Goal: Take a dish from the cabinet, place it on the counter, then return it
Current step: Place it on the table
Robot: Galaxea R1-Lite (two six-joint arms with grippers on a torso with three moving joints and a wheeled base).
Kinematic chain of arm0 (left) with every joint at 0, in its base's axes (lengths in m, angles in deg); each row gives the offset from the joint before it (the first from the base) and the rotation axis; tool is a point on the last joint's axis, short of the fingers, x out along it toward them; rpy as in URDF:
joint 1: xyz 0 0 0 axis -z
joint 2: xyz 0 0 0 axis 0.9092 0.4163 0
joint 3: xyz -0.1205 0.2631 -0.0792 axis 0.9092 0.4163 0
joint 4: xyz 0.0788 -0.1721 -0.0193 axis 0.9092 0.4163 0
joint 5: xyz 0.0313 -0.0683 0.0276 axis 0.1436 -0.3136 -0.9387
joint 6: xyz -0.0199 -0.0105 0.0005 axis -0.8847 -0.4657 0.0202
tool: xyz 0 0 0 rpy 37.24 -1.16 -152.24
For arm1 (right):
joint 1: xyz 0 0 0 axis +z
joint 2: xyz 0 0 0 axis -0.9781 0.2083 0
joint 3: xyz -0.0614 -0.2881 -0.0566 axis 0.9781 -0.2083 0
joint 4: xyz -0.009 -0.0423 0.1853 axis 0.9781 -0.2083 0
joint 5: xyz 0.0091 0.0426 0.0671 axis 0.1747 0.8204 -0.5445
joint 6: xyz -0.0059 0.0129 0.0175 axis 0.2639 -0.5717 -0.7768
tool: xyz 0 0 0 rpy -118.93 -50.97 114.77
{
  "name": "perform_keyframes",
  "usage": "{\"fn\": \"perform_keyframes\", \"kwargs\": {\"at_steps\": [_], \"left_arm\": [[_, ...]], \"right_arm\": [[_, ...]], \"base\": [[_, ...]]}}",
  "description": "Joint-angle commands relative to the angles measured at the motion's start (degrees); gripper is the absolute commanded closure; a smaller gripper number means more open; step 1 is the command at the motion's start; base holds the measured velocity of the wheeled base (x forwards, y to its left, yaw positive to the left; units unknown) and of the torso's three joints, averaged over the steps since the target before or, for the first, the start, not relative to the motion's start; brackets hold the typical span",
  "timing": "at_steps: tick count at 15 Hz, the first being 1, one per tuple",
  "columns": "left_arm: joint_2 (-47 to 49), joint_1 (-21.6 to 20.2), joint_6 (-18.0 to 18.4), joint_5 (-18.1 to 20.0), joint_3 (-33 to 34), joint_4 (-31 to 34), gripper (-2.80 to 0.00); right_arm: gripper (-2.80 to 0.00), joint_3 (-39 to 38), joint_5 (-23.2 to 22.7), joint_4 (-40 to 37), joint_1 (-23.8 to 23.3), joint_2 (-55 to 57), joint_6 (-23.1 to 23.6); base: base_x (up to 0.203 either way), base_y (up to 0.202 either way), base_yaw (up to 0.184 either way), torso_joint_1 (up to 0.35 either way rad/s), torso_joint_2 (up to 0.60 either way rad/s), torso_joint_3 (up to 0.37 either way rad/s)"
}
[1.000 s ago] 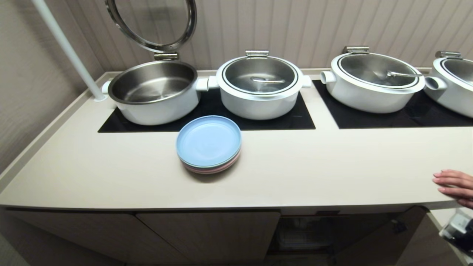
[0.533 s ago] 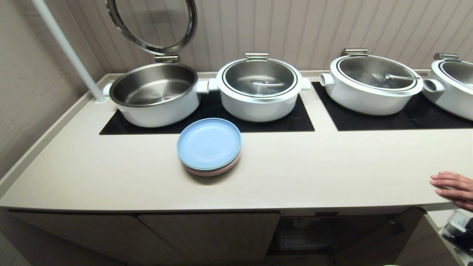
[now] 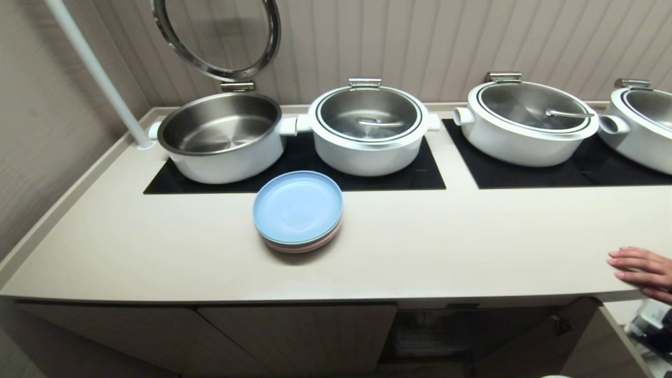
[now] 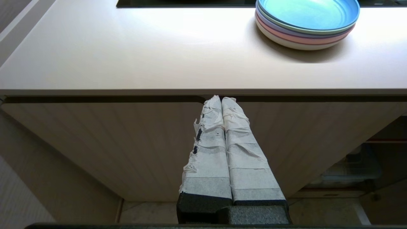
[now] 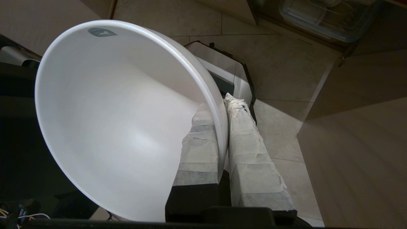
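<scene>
The right tool (image 5: 222,127) pinches the bowl's (image 5: 120,121) rim, low over the floor beside the open cabinet (image 3: 446,331): taken out, not yet set on the table (image 3: 420,252). The left tool (image 4: 222,105) hangs closed, empty. Stacked plates (image 3: 297,210), pots (image 3: 367,131) and a person's hand (image 3: 643,270) occupy parts of the table.

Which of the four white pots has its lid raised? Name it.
The leftmost pot: its round lid stands hinged upright, steel inside showing. The others are covered.
</scene>
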Motion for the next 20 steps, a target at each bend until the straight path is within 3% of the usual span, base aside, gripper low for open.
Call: {"fn": "perform_keyframes", "kwargs": {"at_steps": [1,20], "left_arm": [[0.0,0.0,0.0,0.0,0.0,0.0,0.00],[0.0,-0.1,0.0,0.0,0.0,0.0,0.00]], "right_arm": [[0.00,0.3,-0.1,-0.1,0.0,0.3,-0.1],[0.00,0.2,0.0,-0.1,0.0,1.6,-0.3]], "base": [[0.000,0.000,0.000,0.079,-0.14,-0.075],[0.000,0.000,0.000,0.036,-0.07,-0.034]]}}
